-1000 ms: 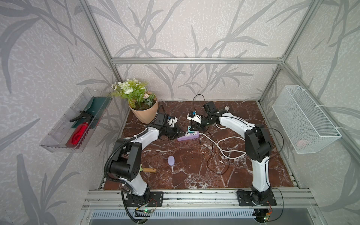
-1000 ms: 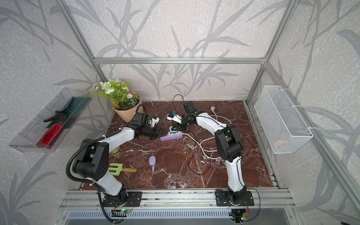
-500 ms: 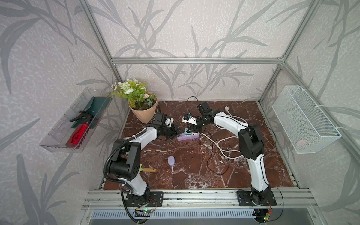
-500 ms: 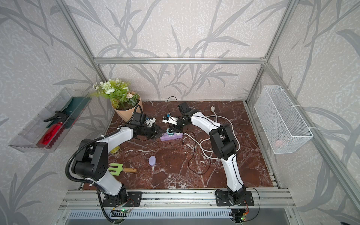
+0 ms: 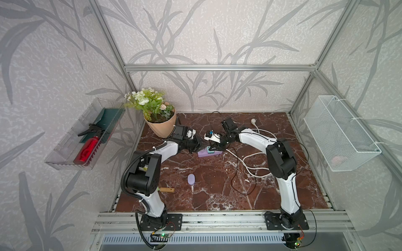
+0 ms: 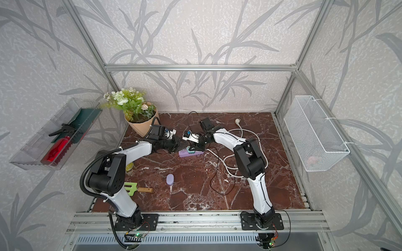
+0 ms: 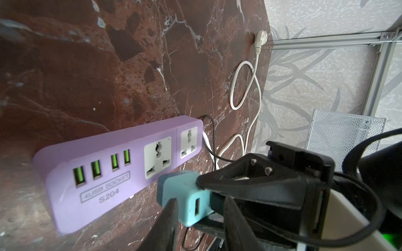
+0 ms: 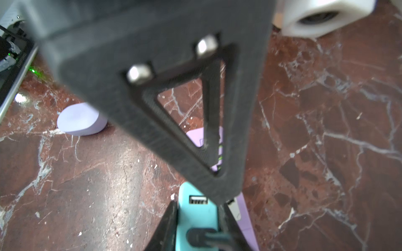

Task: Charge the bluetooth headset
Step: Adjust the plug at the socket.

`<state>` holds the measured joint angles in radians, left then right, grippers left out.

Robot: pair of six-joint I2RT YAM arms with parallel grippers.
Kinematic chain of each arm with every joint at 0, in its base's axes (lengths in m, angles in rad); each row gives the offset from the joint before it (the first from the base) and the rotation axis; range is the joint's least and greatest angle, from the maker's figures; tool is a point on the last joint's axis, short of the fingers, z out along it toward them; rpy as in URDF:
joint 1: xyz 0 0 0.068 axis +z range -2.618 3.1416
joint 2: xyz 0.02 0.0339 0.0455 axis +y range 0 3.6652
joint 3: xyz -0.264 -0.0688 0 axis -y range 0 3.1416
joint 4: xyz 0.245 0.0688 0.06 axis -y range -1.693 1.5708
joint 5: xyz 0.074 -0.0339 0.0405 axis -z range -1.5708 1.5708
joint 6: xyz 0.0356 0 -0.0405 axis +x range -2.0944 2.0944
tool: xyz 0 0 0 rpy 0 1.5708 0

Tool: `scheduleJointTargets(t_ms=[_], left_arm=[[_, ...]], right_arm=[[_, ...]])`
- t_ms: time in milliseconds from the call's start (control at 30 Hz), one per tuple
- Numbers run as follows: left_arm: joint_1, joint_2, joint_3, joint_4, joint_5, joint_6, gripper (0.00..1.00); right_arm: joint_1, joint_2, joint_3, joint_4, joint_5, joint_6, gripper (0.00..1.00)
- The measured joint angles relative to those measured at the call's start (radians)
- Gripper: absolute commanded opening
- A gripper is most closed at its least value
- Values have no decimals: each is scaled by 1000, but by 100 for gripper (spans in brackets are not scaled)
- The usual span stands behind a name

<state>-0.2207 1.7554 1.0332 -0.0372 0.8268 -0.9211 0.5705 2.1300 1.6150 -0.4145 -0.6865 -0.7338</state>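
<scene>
Red marble tabletop (image 5: pixel 217 195) carries purple power strip (image 5: pixel 203 153), lavender headset case (image 5: pixel 191 179), flowerpot (image 5: pixel 162 127), white cable (image 5: pixel 253 121)

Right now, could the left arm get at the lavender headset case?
Probably yes. The bluetooth headset lies alone on open marble, nothing over it. The left arm's fingers are empty, so they would have nothing to put down first.
</scene>
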Motion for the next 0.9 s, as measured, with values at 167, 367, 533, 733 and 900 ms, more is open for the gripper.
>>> scheduleJointTargets(t_ms=[167,367,533,733,900], left_arm=[[-1,22,82,-94,53,-109,29],[-1,19,64,-55,130,-334,41],[0,3,42,-43,136,-477,52],[1,-16,24,24,135,-619,56],[7,-18,11,67,121,-693,52]], right_arm=[[5,-40,-80,109,31,32,0],[13,-99,-164,267,67,87,0],[17,-114,-202,369,80,120,0],[21,-137,-248,454,83,140,0],[23,-168,-293,502,89,143,0]])
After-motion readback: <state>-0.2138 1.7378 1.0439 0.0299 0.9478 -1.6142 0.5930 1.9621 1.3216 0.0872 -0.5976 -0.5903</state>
